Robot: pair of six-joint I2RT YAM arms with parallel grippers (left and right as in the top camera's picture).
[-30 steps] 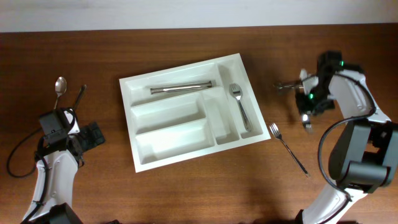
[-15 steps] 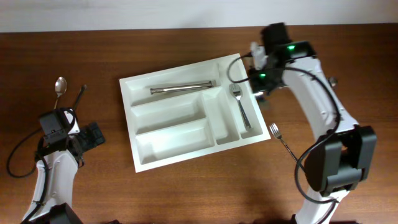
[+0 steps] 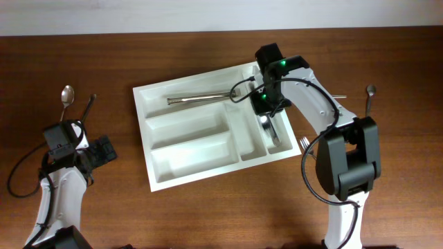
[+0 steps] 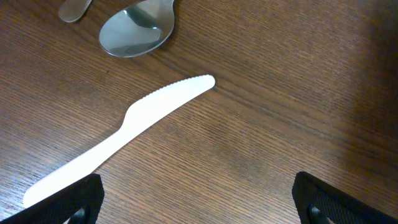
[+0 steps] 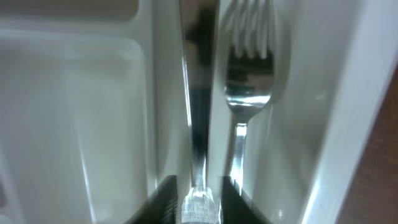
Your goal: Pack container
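Two narrow slots at the tray's [image 3: 187, 155] right end run lengthwise away from the right gripper [image 3: 266, 104]. Its jaws are letting go of a metal utensil [image 5: 198, 112] held parallel to those slots, just beside the fork [image 5: 249, 93] in the outer one. The utensil hangs over the outer slot, so it will drop in beside the fork. The left gripper [image 4: 199, 202], jaws spread wide, sits well apart over a plastic knife [image 4: 124, 134].

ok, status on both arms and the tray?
Left pincer open over white knife. Right pincer releasing metal utensil, above the container. Fork in rightmost slot; next slot bare.
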